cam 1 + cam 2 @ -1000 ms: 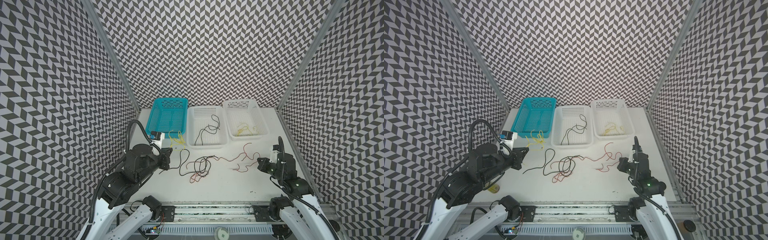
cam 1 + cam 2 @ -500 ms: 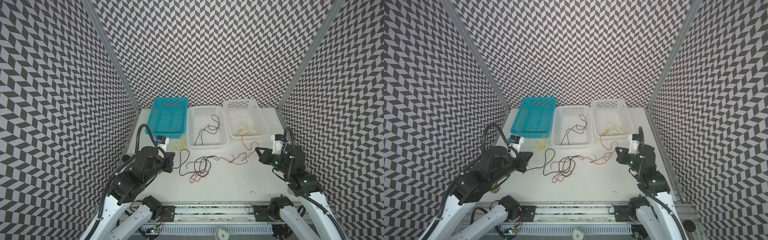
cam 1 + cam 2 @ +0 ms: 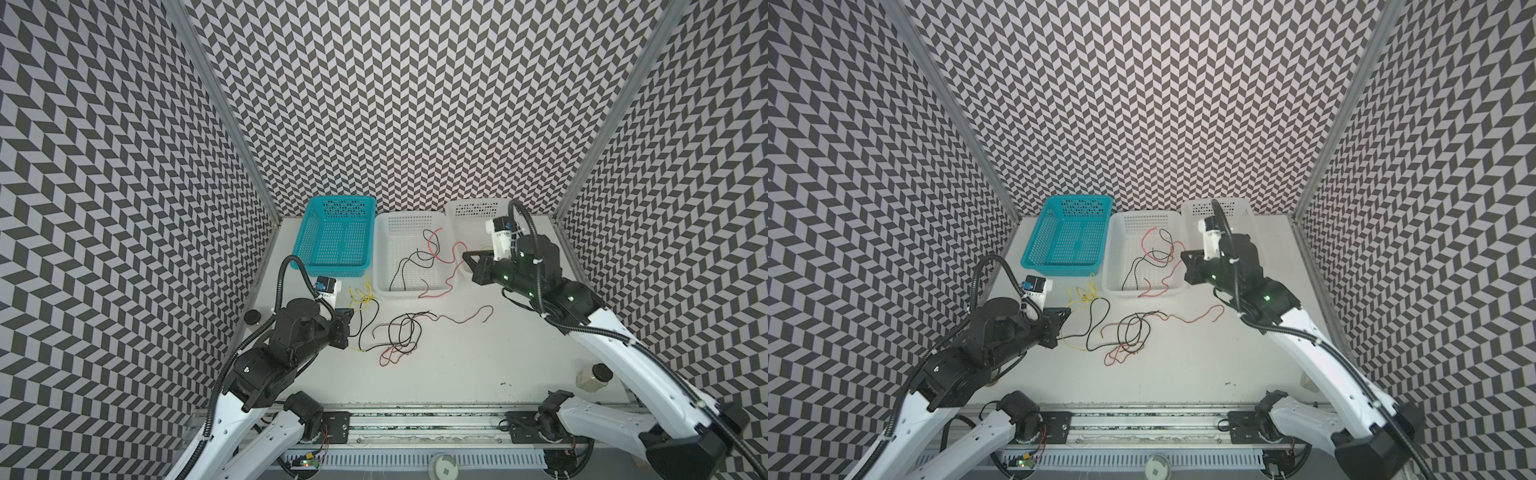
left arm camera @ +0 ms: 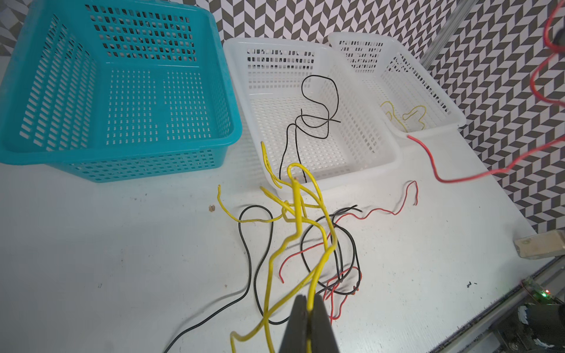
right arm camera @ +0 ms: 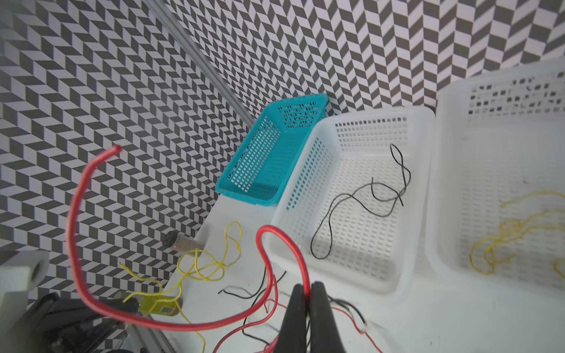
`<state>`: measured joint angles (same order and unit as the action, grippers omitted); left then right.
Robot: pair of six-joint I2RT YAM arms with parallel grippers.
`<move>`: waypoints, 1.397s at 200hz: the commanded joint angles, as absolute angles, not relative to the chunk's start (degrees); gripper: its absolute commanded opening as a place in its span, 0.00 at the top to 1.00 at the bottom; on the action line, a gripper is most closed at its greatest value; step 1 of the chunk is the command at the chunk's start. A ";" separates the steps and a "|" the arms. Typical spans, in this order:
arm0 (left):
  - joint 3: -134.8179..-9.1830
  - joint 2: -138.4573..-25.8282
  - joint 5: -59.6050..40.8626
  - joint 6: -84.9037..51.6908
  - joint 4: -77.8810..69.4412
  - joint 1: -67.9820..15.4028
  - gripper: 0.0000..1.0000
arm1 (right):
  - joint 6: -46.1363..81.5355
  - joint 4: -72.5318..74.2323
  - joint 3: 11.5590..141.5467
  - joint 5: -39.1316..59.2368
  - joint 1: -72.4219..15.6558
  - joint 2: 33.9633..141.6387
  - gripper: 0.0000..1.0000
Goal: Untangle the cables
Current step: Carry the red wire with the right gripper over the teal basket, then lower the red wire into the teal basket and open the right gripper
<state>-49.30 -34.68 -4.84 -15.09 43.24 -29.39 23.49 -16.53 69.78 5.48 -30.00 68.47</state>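
In both top views my left gripper (image 3: 348,316) hangs low over the white counter (image 3: 457,374), just in front of the teal basket (image 3: 330,268). Its black jaws are pinched on a thin yellow cable (image 3: 363,292) that kinks into loose loops. My right gripper (image 3: 468,257) is raised near the front corner between the middle white basket (image 3: 379,257) and the end white basket (image 3: 473,208). It is clamped on a red cable (image 3: 433,294) that arcs over the middle white basket and droops near its front rim, above the counter. Between the arms lies a tangle of cables (image 3: 401,336), black and red loops crossing, with a wavy red tail running off to the right. All three baskets are perforated plastic, rectangular, with rounded rims.

From my left wrist, two flat black fingers (image 4: 296,324) meet with the yellow cable squeezed between them. The cable is glossy and stiffly bent, rising ahead and crossing over the black and red loops on the counter. A hair-thin black cable (image 4: 319,107) curls on the gridded floor of the middle white basket, and yellow strands (image 4: 406,117) lie in the end white basket.

From my right wrist, matte black fingers (image 5: 293,321) are closed on the red cable. It sweeps out in a thick smooth curve, and its cut end hangs free in the air.
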 commanded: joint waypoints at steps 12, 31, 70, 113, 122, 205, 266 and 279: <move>-48.47 -35.15 -7.16 -15.17 41.21 -29.66 1.00 | 19.41 -11.47 83.97 1.27 -33.49 82.03 1.00; -48.25 -35.15 -6.83 -15.12 41.31 -30.45 1.00 | 18.50 -11.78 93.31 0.60 -34.67 91.21 1.00; -47.85 -35.46 -7.11 -15.21 40.84 -31.08 1.00 | 15.40 -12.15 112.19 -1.53 -37.10 108.91 1.00; -47.71 -34.62 -7.10 -15.03 40.35 -31.90 1.00 | 11.80 -17.52 135.31 -5.77 -39.65 129.23 1.00; -47.47 -34.08 -7.10 -14.99 40.10 -31.96 1.00 | 10.99 -18.14 139.40 -6.98 -39.93 132.70 1.00; -47.10 -32.88 -6.17 -14.75 39.73 -33.62 1.00 | 8.66 -11.74 147.28 -8.66 -41.56 144.85 1.00; -46.99 -32.70 -5.84 -14.77 39.72 -34.06 1.00 | 6.76 -11.60 148.62 -8.62 -42.27 149.02 1.00; -46.97 -32.78 -5.85 -14.72 39.64 -34.10 1.00 | 6.77 -11.60 148.71 -8.08 -42.23 149.44 1.00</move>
